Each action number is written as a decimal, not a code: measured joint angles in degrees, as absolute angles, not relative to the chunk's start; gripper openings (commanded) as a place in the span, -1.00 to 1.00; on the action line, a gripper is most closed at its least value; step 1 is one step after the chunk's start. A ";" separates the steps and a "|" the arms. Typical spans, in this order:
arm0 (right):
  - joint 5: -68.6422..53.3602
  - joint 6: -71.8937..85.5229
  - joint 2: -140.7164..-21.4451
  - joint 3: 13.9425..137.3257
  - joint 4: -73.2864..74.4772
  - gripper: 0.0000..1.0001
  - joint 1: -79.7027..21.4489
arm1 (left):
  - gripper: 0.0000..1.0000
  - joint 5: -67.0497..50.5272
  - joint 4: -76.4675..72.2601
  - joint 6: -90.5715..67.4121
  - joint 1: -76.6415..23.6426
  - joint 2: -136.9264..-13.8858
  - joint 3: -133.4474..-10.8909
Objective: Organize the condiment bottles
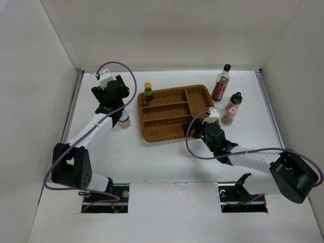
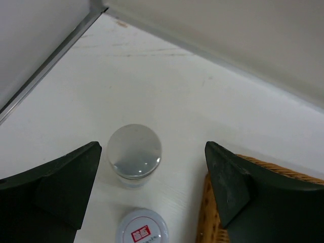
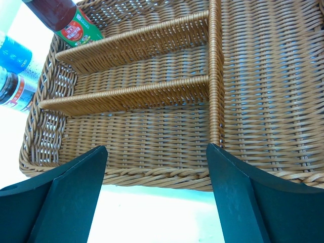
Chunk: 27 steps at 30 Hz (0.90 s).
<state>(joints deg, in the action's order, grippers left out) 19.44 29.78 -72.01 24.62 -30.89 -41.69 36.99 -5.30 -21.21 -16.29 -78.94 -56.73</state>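
Five condiment bottles stand outside the wicker tray [image 1: 172, 112]. A red sauce bottle [image 1: 148, 94] [image 3: 68, 20] is at the tray's far left corner. A tall dark bottle [image 1: 220, 83], a black-capped shaker [image 1: 234, 100] and a pink-lidded shaker [image 1: 228, 116] stand to its right. My left gripper [image 1: 119, 104] [image 2: 152, 169] hangs open above a clear-lidded jar [image 2: 134, 153] and a white-lidded jar [image 2: 144, 229] beside the tray's left side. My right gripper [image 1: 205, 124] [image 3: 156, 152] is open and empty at the tray's near rim [image 3: 152, 177]. A blue-label jar [image 3: 15, 54] shows at the left.
The tray's four compartments hold nothing but the red sauce bottle. White walls close in the table on the left, back and right, with a metal strip [image 2: 50, 61] along the left wall's foot. Purple cables loop over both arms.
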 measured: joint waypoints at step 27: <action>18.61 29.58 -72.27 24.95 -30.89 0.82 -41.69 | -0.30 36.88 -2.28 -21.28 -12.40 -77.36 -53.67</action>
